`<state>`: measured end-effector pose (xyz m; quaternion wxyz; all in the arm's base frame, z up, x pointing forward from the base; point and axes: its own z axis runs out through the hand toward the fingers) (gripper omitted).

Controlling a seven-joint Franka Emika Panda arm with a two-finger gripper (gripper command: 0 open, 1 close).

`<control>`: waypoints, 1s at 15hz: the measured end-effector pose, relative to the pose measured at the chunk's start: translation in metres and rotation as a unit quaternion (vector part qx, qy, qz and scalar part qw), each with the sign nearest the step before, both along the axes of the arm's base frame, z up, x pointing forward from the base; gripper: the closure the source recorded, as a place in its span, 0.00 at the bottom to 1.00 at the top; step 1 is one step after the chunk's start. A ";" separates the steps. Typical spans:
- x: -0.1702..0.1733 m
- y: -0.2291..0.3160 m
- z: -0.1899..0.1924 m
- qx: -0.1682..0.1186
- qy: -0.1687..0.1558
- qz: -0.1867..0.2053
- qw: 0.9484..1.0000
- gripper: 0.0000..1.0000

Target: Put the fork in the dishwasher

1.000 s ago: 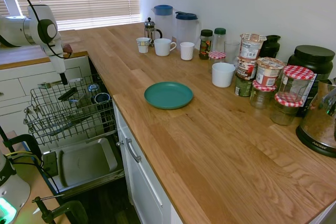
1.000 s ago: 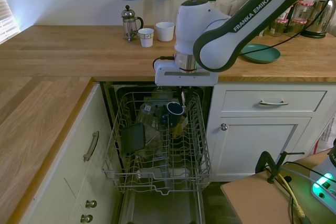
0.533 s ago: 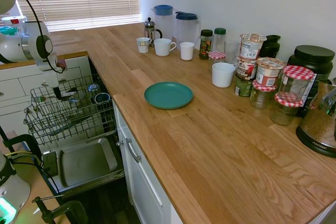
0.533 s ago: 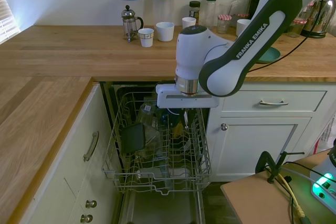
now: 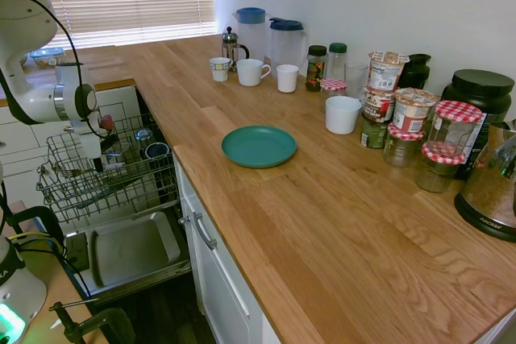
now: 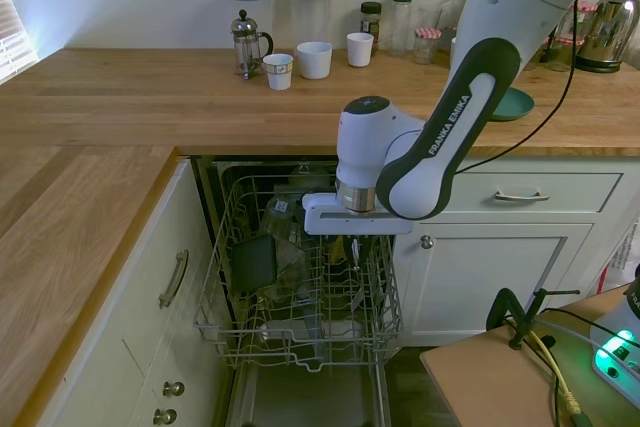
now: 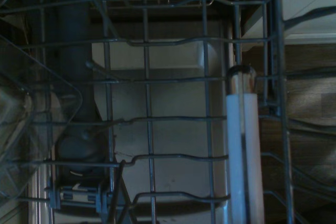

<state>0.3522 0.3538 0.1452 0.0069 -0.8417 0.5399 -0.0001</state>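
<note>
a: in the first exterior view we see the gripper (image 5: 95,149) low inside the wire rack (image 5: 129,187) of the dishwasher (image 5: 121,239), at the far left of the scene. the teal plate (image 5: 259,146) sits bare on the counter (image 5: 322,223). we cannot make out the fork here.

b: in the second exterior view the gripper (image 6: 352,247) is down among the rack (image 6: 300,292) wires. a thin pale thing hangs under it, maybe the fork; we cannot tell whether the fingers are apart or closed.

a: in the wrist view the fork (image 7: 242,150) shows its white handle rising between the wires.

b: so we judge the placing step is near its end. next we need a release and a straight lift, without catching the rack.
</note>
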 end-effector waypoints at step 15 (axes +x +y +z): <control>0.028 0.006 -0.035 0.005 0.004 0.020 1.000 0.00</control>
